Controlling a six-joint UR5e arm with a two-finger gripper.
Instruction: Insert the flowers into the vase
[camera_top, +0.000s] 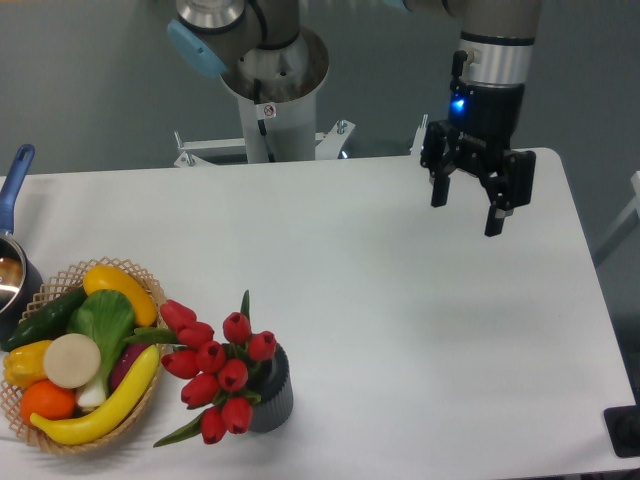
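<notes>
The flowers (218, 374), a bunch of red tulip buds with green leaves, stand in the vase (272, 396), a small dark grey ribbed cylinder near the table's front edge, left of centre. The buds spread out to the left of the vase and hide most of its rim. My gripper (467, 212) hangs open and empty high over the back right of the table, far from the vase, its two black fingers pointing down.
A wicker basket (70, 438) with a banana, a pepper, greens and an orange sits at the front left, right beside the flowers. A blue-handled pot (14, 240) is at the left edge. The robot's base column (270, 95) stands behind the table.
</notes>
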